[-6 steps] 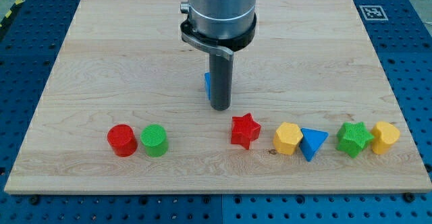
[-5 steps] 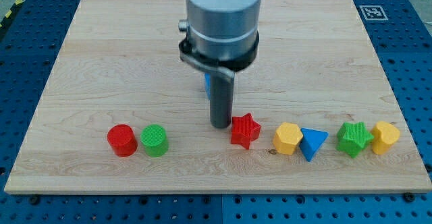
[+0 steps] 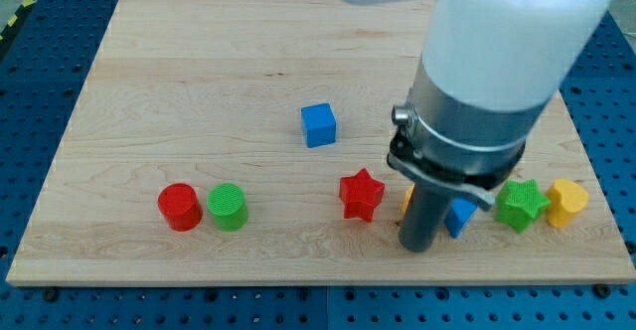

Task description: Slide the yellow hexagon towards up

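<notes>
Two yellow blocks: hexagon just beyond my tip toward the view's top, mostly hidden behind the rod; other yellow block well off to the view's right. No jaws here, only bare rod.

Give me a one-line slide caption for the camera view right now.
My tip sits at the board's lower edge, just below the mostly hidden yellow hexagon, between red star and blue triangle.

My tip moved right, below the yellow hexagon.

Pale wooden board, blue perforated table
</notes>
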Controlling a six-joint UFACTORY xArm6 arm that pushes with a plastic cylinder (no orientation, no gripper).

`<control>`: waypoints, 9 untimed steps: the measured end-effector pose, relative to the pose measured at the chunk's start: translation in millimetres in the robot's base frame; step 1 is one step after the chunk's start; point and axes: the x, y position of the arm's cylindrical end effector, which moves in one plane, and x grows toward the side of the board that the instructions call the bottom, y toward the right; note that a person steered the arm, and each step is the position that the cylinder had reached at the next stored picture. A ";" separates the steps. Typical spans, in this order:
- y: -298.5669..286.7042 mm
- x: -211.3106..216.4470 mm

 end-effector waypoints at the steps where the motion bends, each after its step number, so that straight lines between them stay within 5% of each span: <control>1: 0.7 -17.9; 6: 26.2 -39.3; 9: 26.2 -87.9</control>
